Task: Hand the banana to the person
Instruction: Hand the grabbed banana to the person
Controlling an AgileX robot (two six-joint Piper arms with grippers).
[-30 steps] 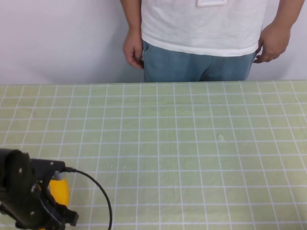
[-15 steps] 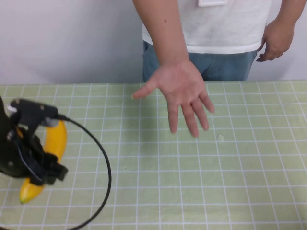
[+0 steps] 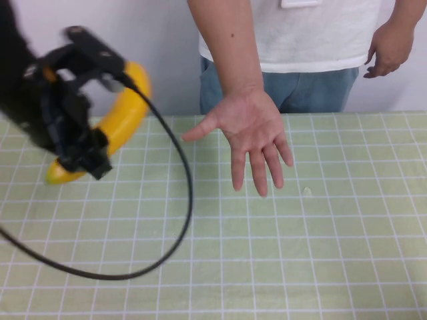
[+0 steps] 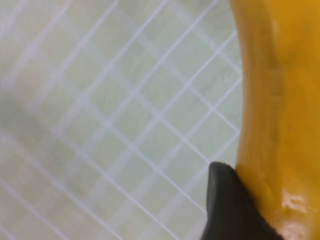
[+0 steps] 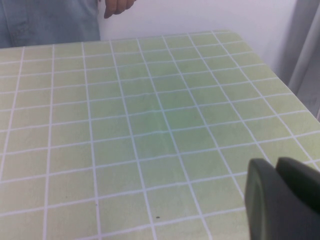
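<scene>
My left gripper (image 3: 93,127) is shut on the yellow banana (image 3: 123,110) and holds it high above the left side of the table. In the left wrist view the banana (image 4: 280,100) fills one side, with a black fingertip (image 4: 225,200) pressed against it. The person (image 3: 300,40) in a white T-shirt and blue jeans stands behind the table's far edge. One hand (image 3: 250,133) is held out palm up over the table, to the right of the banana and apart from it. My right gripper (image 5: 287,200) is shut and empty, low over the table's right part.
The green grid-patterned table (image 3: 300,253) fills the lower part of the high view. A black cable (image 3: 180,220) loops down from the left arm over the table. The person's other hand (image 3: 390,47) hangs at their side. A small speck (image 3: 307,191) lies on the table.
My left gripper has lifted the banana from the table's near left corner up and toward the far side. The person has stretched one hand out, palm up, over the table.
</scene>
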